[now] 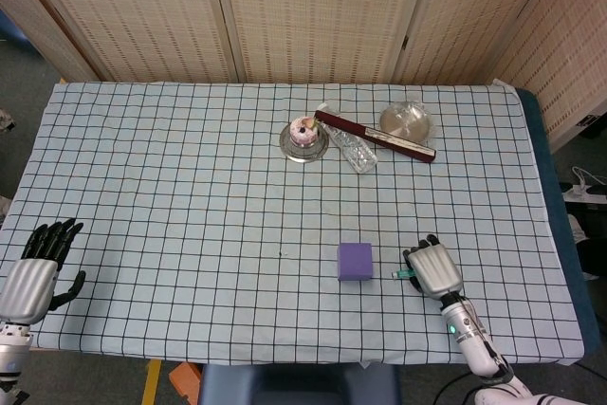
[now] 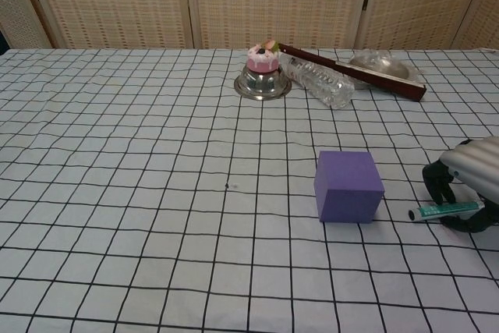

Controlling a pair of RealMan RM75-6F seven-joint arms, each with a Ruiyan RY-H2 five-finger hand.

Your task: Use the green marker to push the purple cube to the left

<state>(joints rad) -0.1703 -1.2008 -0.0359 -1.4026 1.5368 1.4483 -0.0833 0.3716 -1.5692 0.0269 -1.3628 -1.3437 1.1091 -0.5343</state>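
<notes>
The purple cube point(image 1: 355, 261) point(image 2: 348, 185) sits on the checked cloth right of the table's middle, near the front. Just right of it my right hand point(image 1: 432, 268) point(image 2: 470, 182) grips the green marker point(image 1: 404, 275) point(image 2: 444, 210), fingers curled round its barrel. The marker lies nearly level, its tip pointing left at the cube, with a gap between tip and cube. My left hand point(image 1: 33, 272) hangs open at the table's front left corner, fingers apart, holding nothing; the chest view does not show it.
At the back middle stand a metal dish holding a pink cupcake point(image 1: 303, 134) point(image 2: 263, 65), a lying plastic bottle point(image 1: 348, 148) point(image 2: 318, 82), a dark red stick point(image 1: 377, 137) point(image 2: 366, 74) and a round lid point(image 1: 406, 122). The cloth's front edge point(image 1: 285, 359) is close.
</notes>
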